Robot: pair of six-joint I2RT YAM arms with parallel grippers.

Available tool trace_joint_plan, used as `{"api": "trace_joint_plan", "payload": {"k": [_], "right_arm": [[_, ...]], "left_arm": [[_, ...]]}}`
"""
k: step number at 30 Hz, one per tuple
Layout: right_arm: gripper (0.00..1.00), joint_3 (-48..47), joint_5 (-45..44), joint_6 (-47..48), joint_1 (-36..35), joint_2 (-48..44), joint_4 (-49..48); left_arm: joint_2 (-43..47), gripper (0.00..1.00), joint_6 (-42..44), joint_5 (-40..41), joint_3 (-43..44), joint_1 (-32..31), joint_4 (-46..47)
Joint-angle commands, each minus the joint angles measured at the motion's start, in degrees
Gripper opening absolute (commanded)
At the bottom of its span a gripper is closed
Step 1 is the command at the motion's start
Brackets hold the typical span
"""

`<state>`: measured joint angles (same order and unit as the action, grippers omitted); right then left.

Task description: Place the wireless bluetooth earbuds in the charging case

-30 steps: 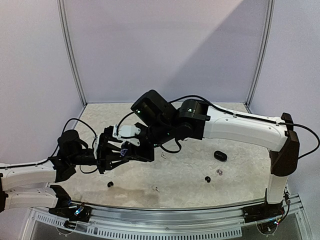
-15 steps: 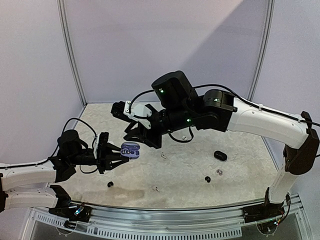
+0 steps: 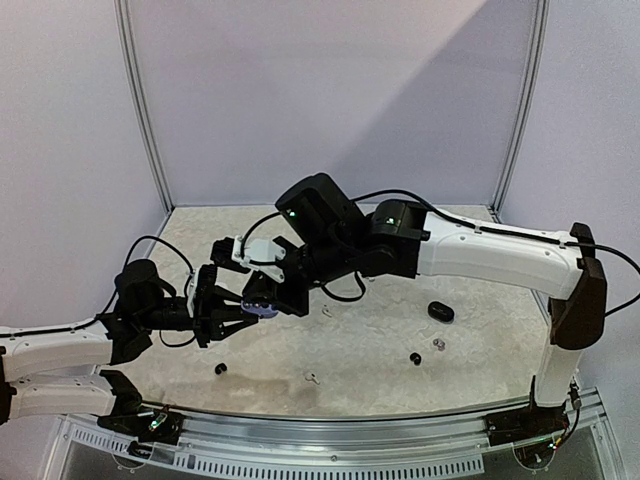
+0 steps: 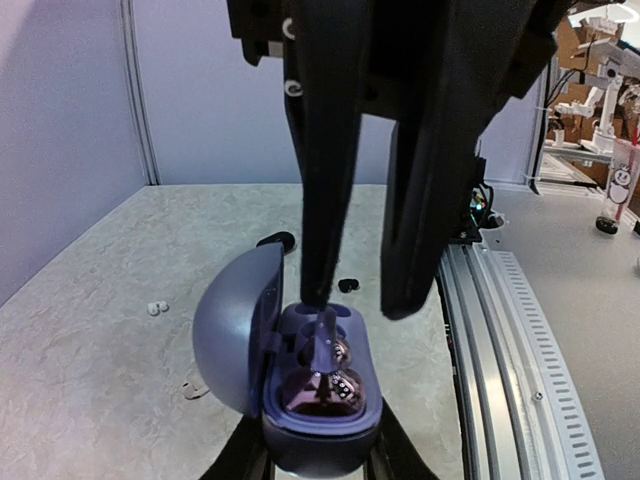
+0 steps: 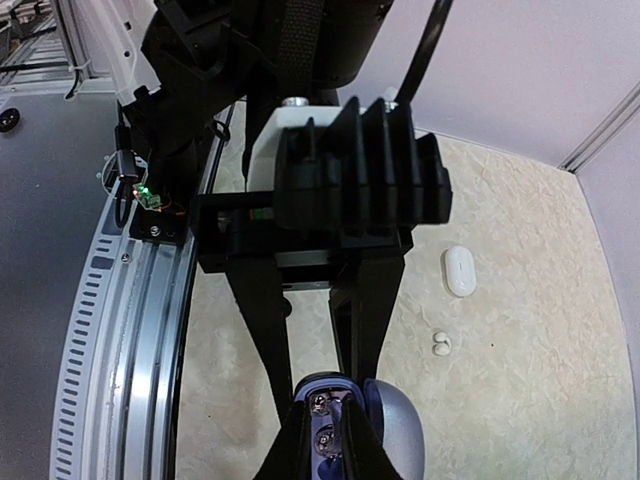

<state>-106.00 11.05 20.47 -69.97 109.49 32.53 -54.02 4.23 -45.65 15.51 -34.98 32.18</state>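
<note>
My left gripper [image 3: 250, 308] is shut on a purple-blue charging case [image 4: 320, 420], holding it above the table with the lid [image 4: 235, 340] swung open to the left. Glossy earbuds [image 4: 340, 385] sit in its wells, and a thin purple stem [image 4: 326, 335] stands up between them. My right gripper [image 4: 360, 305] comes down from above with its jaws a narrow way apart and nothing pinched between them. One fingertip [image 4: 316, 290] rests just over the stem, the other [image 4: 405, 305] past the case's right rim. From the right wrist, my right gripper [image 5: 328, 445] frames the wells.
Loose on the table lie a black bud [image 3: 220, 368], a white stemmed bud [image 3: 313, 378], another black bud [image 3: 415, 358], a greyish bud [image 3: 437, 345] and a black case [image 3: 440, 312]. A white case [image 5: 458, 270] and a white pair [image 5: 440, 343] lie farther left.
The right arm lifted up and away from the case, then came back down onto it, its jaws narrowing all the while. The left gripper and the case stayed still.
</note>
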Motion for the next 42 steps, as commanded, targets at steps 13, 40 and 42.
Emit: {"api": "trace_joint_plan", "payload": {"k": [13,40,42], "right_arm": [[0.05,-0.39,1.20,-0.61,0.41,2.06,2.08],[0.07,7.67,0.12,-1.98,1.54,-0.19,-10.08],[0.09,7.93,0.10,-2.09,1.58,-0.58,-10.24]], "left_arm": [[0.47,0.00,-1.56,2.69,-0.56,-0.71,1.28],[1.01,0.00,-0.89,1.26,-1.26,-0.76,3.94],[1.02,0.00,-0.78,1.25,-1.37,-0.71,3.82]]}}
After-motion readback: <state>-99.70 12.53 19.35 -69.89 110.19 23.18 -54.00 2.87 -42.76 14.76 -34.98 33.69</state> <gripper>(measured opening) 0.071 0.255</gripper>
